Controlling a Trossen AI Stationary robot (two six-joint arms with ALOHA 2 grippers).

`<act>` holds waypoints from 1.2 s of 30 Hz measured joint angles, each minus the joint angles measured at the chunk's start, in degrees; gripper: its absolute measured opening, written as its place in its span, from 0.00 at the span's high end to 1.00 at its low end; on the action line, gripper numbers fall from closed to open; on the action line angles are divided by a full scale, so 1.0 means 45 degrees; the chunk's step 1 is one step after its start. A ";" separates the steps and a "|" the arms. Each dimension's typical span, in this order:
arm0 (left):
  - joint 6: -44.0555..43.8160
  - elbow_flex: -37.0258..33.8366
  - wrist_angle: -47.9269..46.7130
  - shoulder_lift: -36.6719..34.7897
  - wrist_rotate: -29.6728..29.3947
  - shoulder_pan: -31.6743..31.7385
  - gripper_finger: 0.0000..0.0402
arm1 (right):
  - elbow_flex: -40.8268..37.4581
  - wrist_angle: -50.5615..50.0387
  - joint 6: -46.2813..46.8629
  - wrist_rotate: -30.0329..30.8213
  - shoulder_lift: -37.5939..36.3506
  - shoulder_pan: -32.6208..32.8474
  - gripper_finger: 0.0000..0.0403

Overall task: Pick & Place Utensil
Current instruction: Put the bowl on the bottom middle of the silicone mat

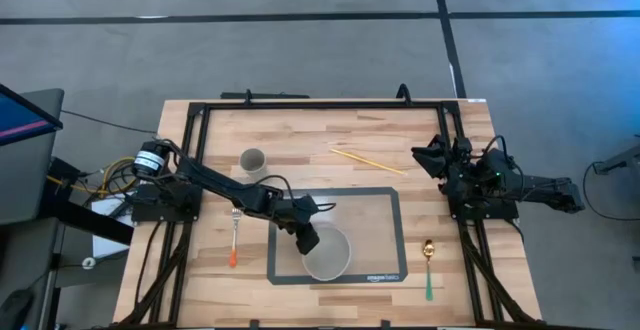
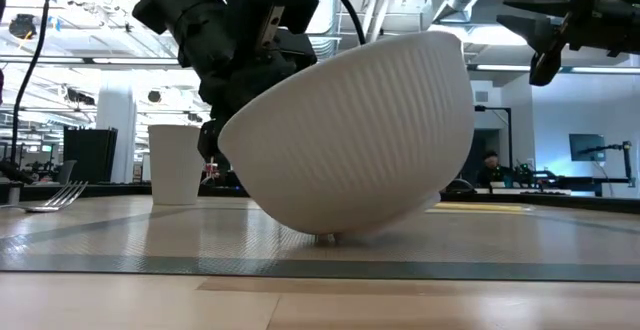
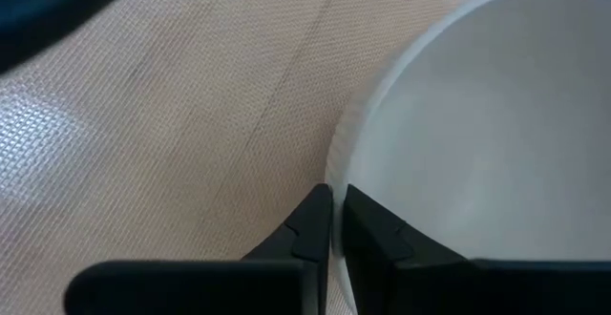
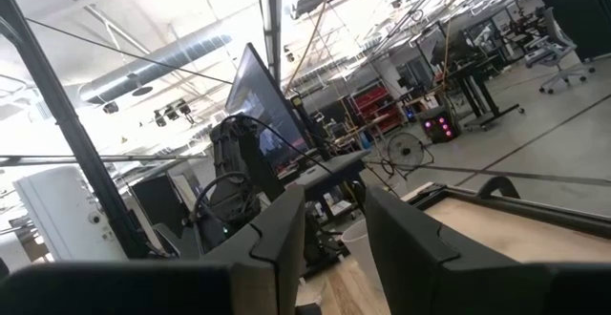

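Tilted on its base, the white bowl [image 2: 350,135] fills the low view, one side of its rim lifted by the left gripper [image 1: 307,236], whose fingers [image 3: 310,229] are closed on the rim near the middle of the table. The bowl rests on the grey mat [image 1: 380,202], its raised edge away from the left arm, which reaches in from the table's left side. From the left wrist, the two dark fingers pinch the thin white wall, one inside and one outside, with the woven mat surface beside them.

Left of the mat lies a fork [image 1: 234,235] with an orange handle, tines pointing toward the far edge; it shows in the low view as a silver shape at the left. A white cup [image 1: 253,160] stands upright on the bare wood beyond the fork, apart from the mat. A pair of chopsticks [image 1: 368,159] lies aslant near the far edge, above the mat's right corner. A spoon [image 1: 428,266] with a gold bowl and green handle lies just right of the mat, toward the near edge, untouched.

The right gripper [image 1: 432,156] hangs above the table's right edge, well clear of every utensil, its fingers [image 4: 286,224] parted with a gap between them and holding nothing.
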 joint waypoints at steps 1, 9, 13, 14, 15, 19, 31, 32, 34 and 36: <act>0.0000 0.0000 -0.0009 0.0000 0.0003 0.0000 0.93 | 0.0000 -0.0001 0.0004 0.0000 0.0005 0.0000 0.73; 0.0000 0.0000 0.0052 0.0000 -0.0334 0.0029 0.89 | 0.0000 -0.0004 0.0005 -0.0004 0.0005 0.0000 0.73; 0.0005 0.0000 0.0099 0.0000 -0.0358 0.0034 0.86 | 0.0000 -0.0004 0.0004 -0.0005 0.0005 0.0005 0.73; 0.0005 0.0000 0.0114 0.0000 -0.0358 0.0034 0.85 | 0.0000 0.0000 0.0005 -0.0005 0.0003 0.0001 0.73; 0.0005 0.0000 0.0130 0.0000 -0.0376 0.0034 0.84 | 0.0000 0.0000 0.0005 -0.0005 0.0005 0.0002 0.73; 0.0010 0.0000 0.0164 0.0000 -0.0731 0.0034 0.80 | 0.0000 0.0000 0.0003 -0.0005 0.0005 0.0003 0.73; 0.0044 0.0000 0.0432 -0.0087 -0.0931 0.0034 0.77 | -0.0005 -0.0004 0.0005 -0.0005 0.0005 0.0005 0.73; 0.0152 0.0000 0.0436 -0.0179 -0.0927 0.0034 0.77 | -0.0005 -0.0002 0.0005 -0.0005 0.0005 0.0005 0.73; 0.0513 0.0000 0.0436 -0.0515 -0.0931 0.0034 0.77 | -0.0005 -0.0005 0.0005 -0.0005 0.0005 0.0000 0.73; 0.0826 0.0000 0.0457 -0.1026 -0.0958 0.0034 0.77 | -0.0005 -0.0003 0.0001 -0.0005 0.0005 0.0005 0.73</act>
